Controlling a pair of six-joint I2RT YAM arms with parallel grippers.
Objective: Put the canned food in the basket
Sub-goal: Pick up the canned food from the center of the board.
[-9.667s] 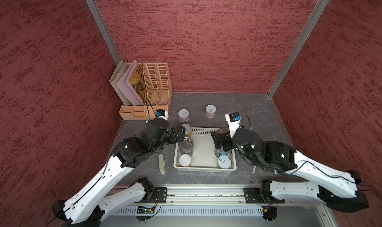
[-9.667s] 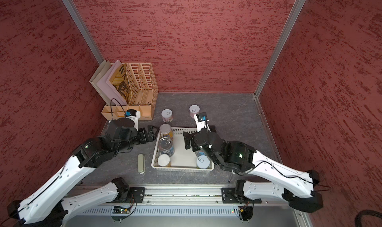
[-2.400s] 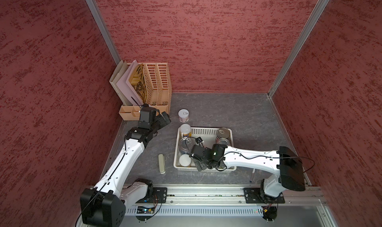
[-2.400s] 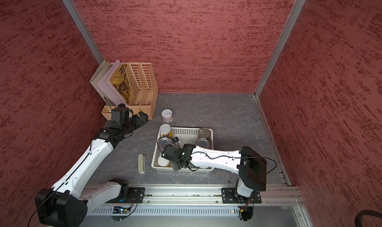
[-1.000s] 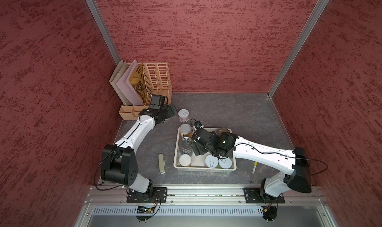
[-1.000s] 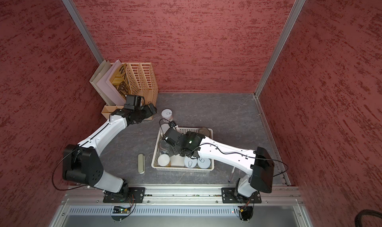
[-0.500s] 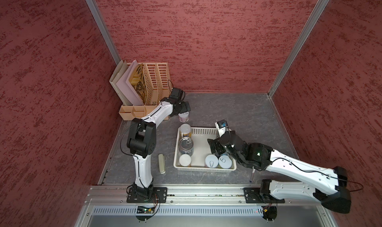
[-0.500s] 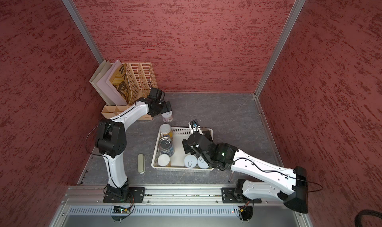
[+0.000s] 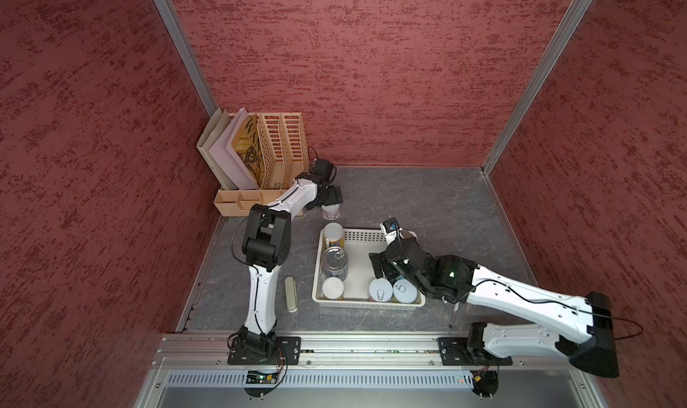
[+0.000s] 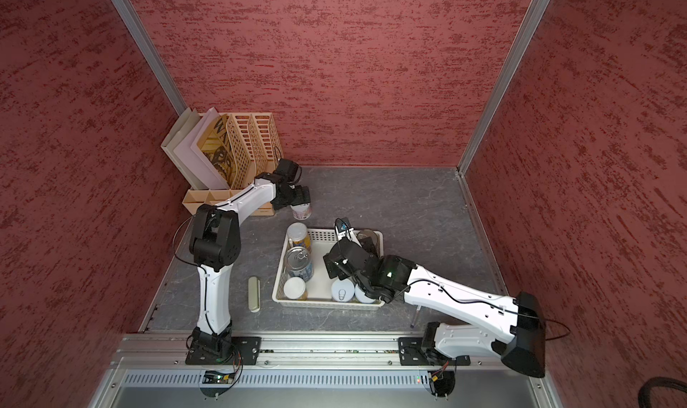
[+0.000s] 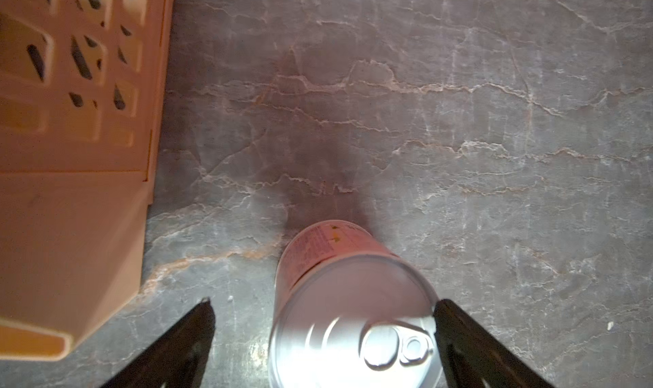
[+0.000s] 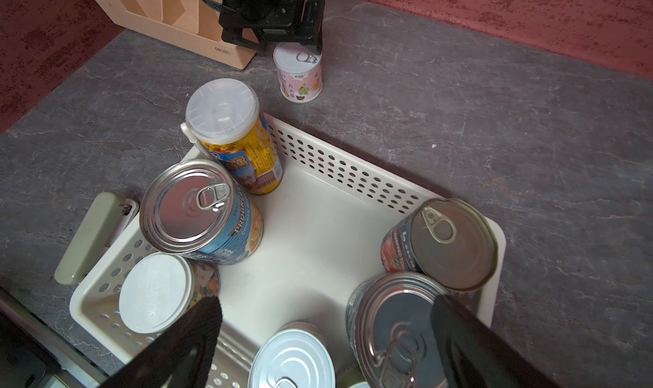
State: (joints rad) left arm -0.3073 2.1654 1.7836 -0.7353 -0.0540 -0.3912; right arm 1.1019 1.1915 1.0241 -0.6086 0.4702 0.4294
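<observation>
A small pink-labelled can (image 9: 330, 212) (image 10: 301, 212) stands on the table behind the white basket (image 9: 362, 234) (image 10: 327, 235). My left gripper (image 9: 331, 198) (image 11: 324, 302) hangs open over this can (image 11: 353, 298), its jaws on either side of the lid. One finger is close to the rim and the other is well apart. Several cans stand inside the basket (image 12: 353, 177): a yellow one (image 12: 243, 145), a blue-labelled one (image 12: 198, 206), a red-labelled one (image 12: 445, 241) and a white-topped tin (image 12: 152, 290). My right gripper (image 9: 384, 272) (image 12: 327, 303) is open above the basket's front right cans and holds nothing.
The tall tan file organizer (image 9: 275, 153) stands just left of the pink can, close to my left arm. A flat beige case (image 9: 291, 294) lies on the table left of the basket. A pen (image 9: 453, 315) lies at the front right, under my right arm.
Over the last second my left gripper moved right from the organizer to above the pink can. My right gripper drew back from the basket's back left to its right half. Both stayed open.
</observation>
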